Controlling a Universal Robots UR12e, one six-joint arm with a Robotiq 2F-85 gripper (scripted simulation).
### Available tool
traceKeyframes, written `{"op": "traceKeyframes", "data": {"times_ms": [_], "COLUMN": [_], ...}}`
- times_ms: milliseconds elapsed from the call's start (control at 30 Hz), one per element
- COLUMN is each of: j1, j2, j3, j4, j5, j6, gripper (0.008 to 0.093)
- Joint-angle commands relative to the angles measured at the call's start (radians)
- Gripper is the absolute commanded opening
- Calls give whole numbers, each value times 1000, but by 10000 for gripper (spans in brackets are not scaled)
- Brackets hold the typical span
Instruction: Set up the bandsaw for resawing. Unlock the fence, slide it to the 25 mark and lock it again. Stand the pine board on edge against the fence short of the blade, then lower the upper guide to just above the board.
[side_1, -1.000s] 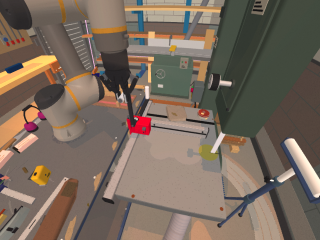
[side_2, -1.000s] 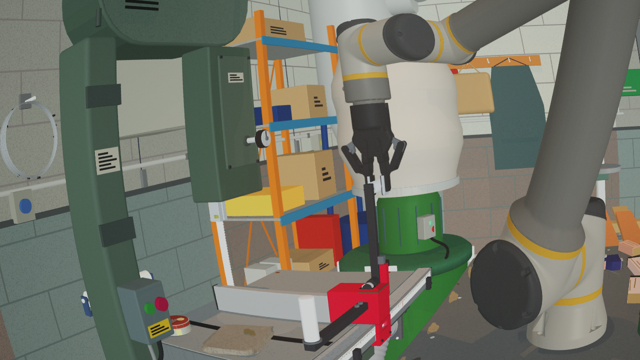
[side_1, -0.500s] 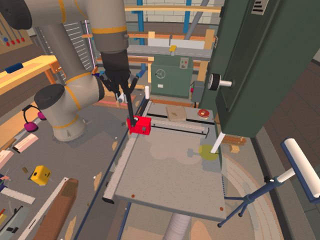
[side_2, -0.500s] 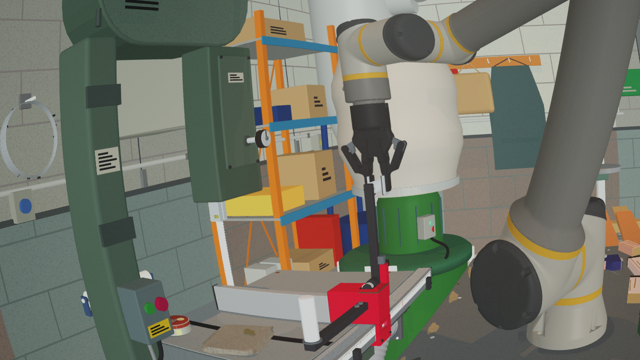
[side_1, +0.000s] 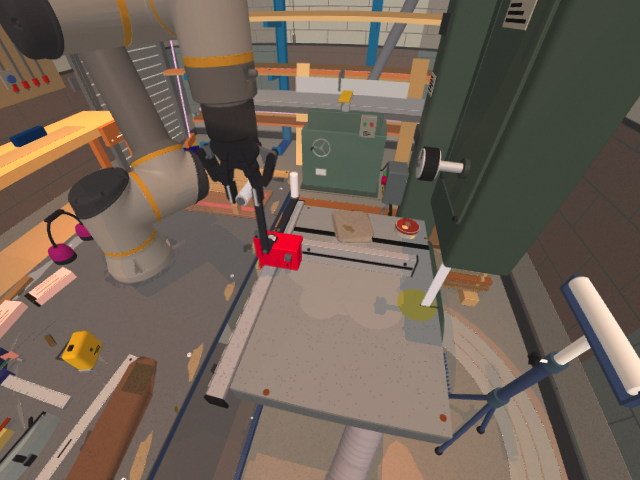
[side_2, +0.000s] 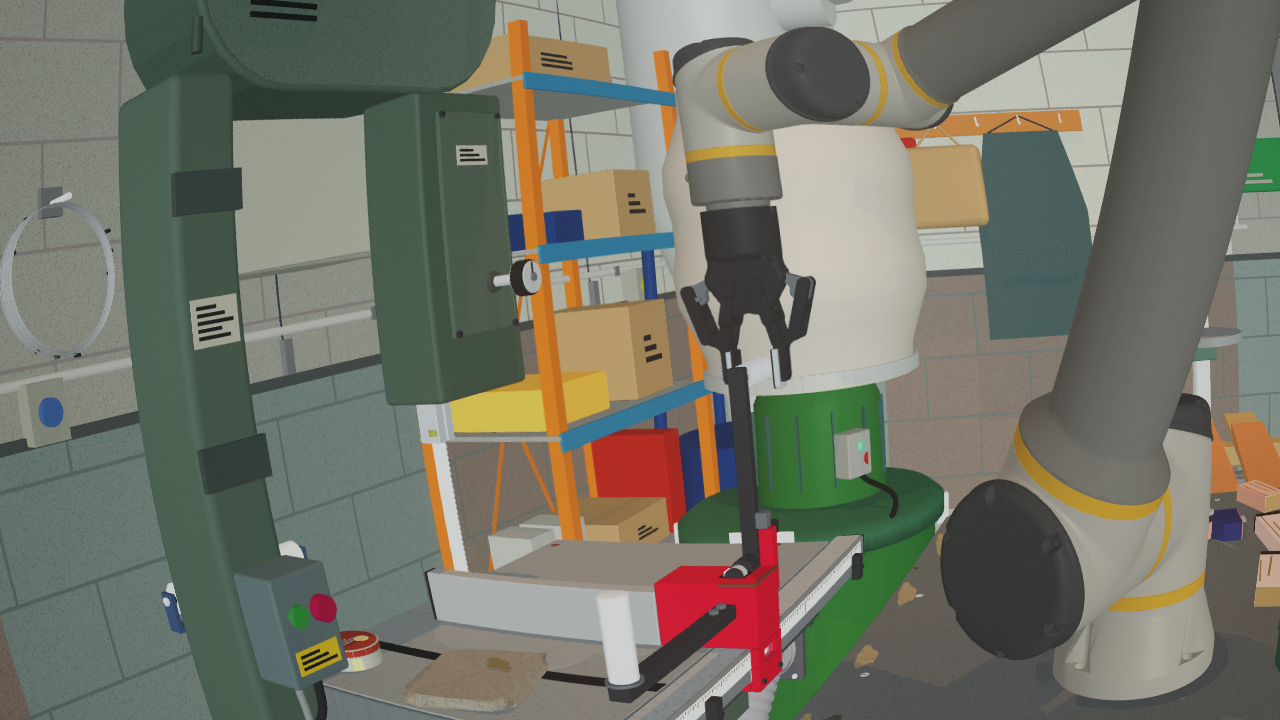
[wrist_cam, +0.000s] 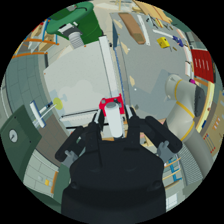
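Note:
The lock lever's white grip (wrist_cam: 114, 122) is partly hidden between the fingers of my open gripper (side_1: 248, 194) (side_2: 750, 358), which holds nothing. The lever's black rod (side_1: 261, 217) (side_2: 741, 466) stands upright from the red fence head (side_1: 279, 250) (side_2: 716, 604) (wrist_cam: 111, 103). The head sits on the ruled front rail (side_1: 245, 330) near the table's far end. The grey fence (side_1: 359, 252) (side_2: 546, 600) runs from the head across the table toward the column. The blade (side_1: 434, 285) stands in the yellow table insert. A flat pale board (side_1: 352, 226) (side_2: 474, 676) lies on the table beyond the fence. The guide knob (side_1: 429, 164) (side_2: 526, 278) sticks out of the green housing.
The green saw column and upper housing (side_1: 517, 129) overhang the table's right side. A short white post (side_1: 294, 184) (side_2: 615, 631) stands at the table's far corner. A red tape roll (side_1: 408, 226) lies by the board. A blue roller stand (side_1: 568, 351) stands to the right. Tools litter the floor at left.

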Motion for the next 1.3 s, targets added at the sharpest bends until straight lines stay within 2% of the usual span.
{"op": "traceKeyframes", "data": {"times_ms": [0,533,1267], "j1": [0,0,0], "j2": [0,-5,-25], "j3": [-1,-15,-98], "j4": [0,19,122], "j5": [0,0,0], "j6": [0,0,0], "gripper": [480,480,480]}}
